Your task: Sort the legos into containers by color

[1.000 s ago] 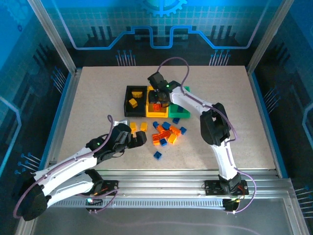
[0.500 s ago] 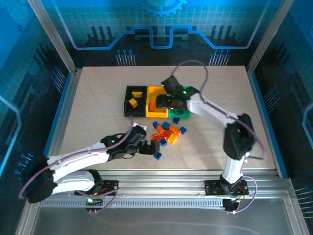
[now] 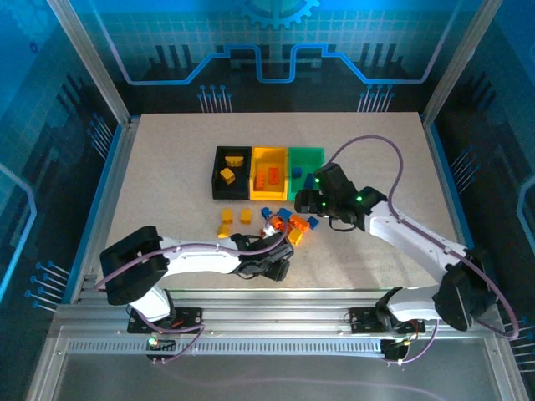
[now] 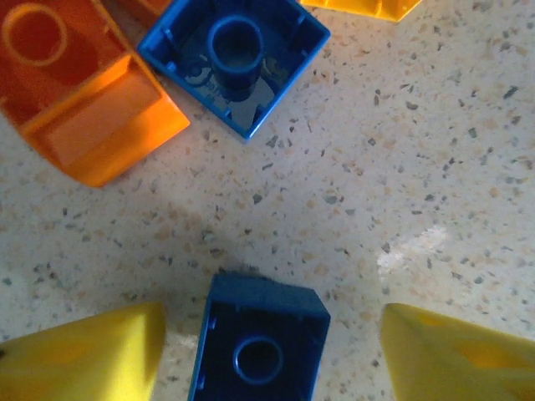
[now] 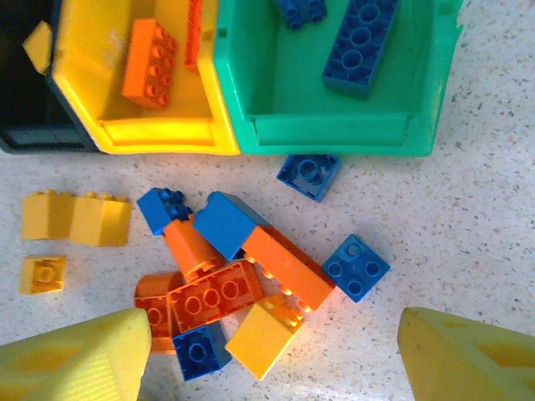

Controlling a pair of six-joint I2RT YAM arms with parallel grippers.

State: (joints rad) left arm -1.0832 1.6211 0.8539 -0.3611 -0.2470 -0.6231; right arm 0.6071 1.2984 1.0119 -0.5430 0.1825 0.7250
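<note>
Left gripper reached blue brick — right gripper retreated.

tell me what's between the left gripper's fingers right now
One blue lego, hollow side up, sits on the table between the jaws of the left gripper, with a sliver of bare table on each side; seen in the left wrist view.

A beige speckled worktop is enclosed by blue panels printed with a circuit pattern. The corners are marked by aluminium posts, and the near edge is lined by a slotted metal rail. Everything is evenly lit.
</note>
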